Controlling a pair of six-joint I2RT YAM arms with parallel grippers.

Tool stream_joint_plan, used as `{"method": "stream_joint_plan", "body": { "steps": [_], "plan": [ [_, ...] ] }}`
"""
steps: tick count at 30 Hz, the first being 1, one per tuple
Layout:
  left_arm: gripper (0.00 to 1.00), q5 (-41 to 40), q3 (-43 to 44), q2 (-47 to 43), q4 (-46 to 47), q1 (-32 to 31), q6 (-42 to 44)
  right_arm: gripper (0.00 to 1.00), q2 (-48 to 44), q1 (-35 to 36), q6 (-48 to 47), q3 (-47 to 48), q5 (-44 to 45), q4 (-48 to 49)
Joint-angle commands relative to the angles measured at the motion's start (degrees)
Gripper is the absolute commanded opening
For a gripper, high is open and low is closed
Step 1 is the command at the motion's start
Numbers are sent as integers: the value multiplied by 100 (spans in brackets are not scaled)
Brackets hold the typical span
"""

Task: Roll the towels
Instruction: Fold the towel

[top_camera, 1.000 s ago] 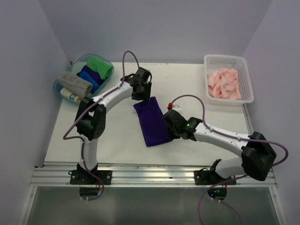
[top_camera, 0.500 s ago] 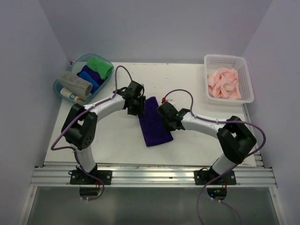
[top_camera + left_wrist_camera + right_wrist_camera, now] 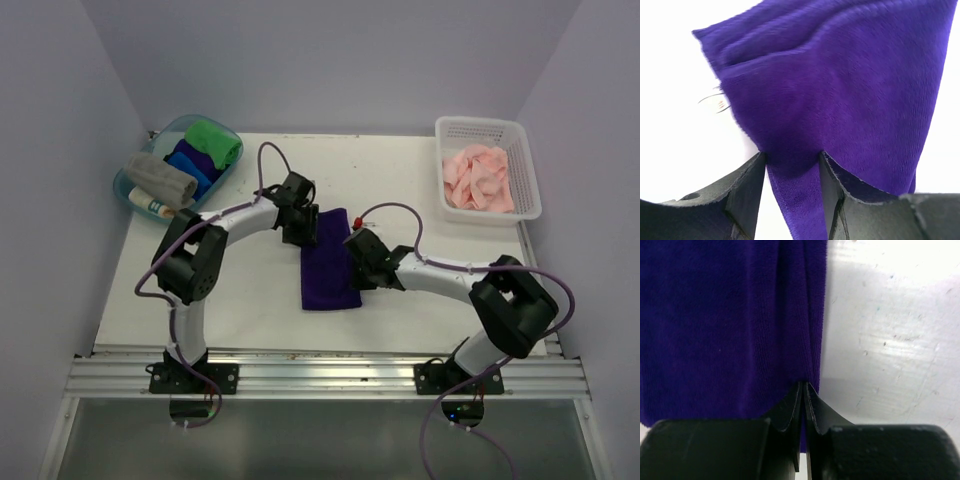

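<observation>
Since a second ago the purple towel (image 3: 330,268) has swung straighter, mid-table (image 3: 250,295). Left gripper (image 3: 791,172) has part-closed jaws over an edge; right gripper (image 3: 804,392) pinches an edge tight. I'd keep tension even, so rolling starts flat.

White basket (image 3: 529,176) at right; blue tub (image 3: 121,186) at left.

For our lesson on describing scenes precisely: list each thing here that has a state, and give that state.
purple towel: unrolled, lying flat
left hand: part-closed over its edge
right hand: shut on its other edge
pink towels: unrolled, heaped in the basket
grey towel: rolled, in the tub
</observation>
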Motion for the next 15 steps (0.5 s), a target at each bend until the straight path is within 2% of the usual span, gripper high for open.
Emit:
{"method": "stream_joint_plan", "body": {
  "steps": [1, 6, 10, 15],
  "plan": [
    [50, -5, 347, 107, 97, -2, 176, 8, -284, 128, 288, -104, -287, -45],
    [50, -216, 558, -16, -88, -2, 351, 8, -548, 137, 200, 151, -95, -335],
    [51, -234, 638, -480, -386, -11, 431, 9, -838, 137, 156, 257, 186, -642],
    [52, -295, -11, -1447, -475, -11, 396, 16, -1067, 137, 77, 231, 187, -819]
  ]
}}
